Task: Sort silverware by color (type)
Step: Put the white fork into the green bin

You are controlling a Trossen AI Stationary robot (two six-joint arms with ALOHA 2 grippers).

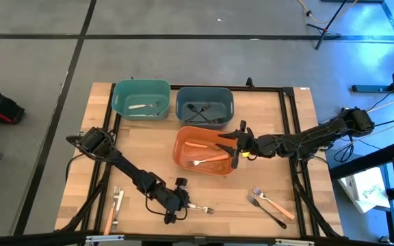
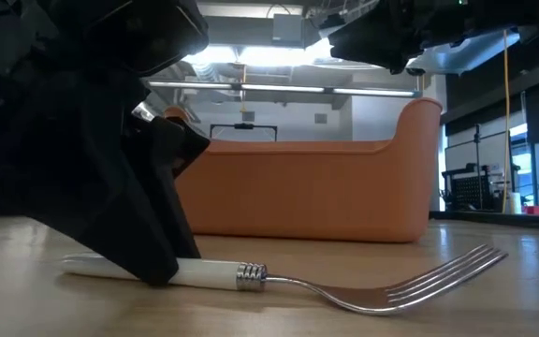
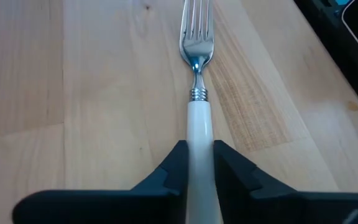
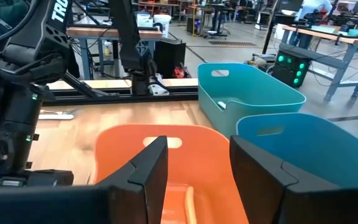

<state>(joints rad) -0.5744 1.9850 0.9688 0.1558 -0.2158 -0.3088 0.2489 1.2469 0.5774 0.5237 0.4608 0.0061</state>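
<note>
My left gripper [image 1: 181, 203] is low at the table's near edge, near its middle, and is shut on a white-handled fork [image 1: 200, 208]. My right gripper [image 1: 236, 148] hovers open and empty over the orange bin [image 1: 183, 156], which holds orange-handled utensils [image 1: 209, 157]. The teal bin [image 1: 141, 87] holds a white utensil [image 1: 142, 106]. The blue-grey bin [image 1: 204, 91] holds black utensils [image 1: 200, 109]. A white piece and an orange piece [image 1: 114, 207] lie flat near the table's near-left corner. An orange-handled fork [image 1: 273, 202] and a black fork [image 1: 265, 211] lie flat at the near right. My left gripper pinches the fork's white handle [image 3: 199, 134] between its two fingers [image 3: 171, 171], behind the ribbed metal collar. The fingers slant down from the table's left and lie along the fork. The fork rests on the table, its tines [image 2: 457, 267] curving up toward the right.
The three bins stand close together in the middle and far part of the table. A black frame rail [image 1: 291, 137] runs along the table's right side and far edge. Bare wood [image 1: 149, 154] lies between the orange bin and my left arm.
</note>
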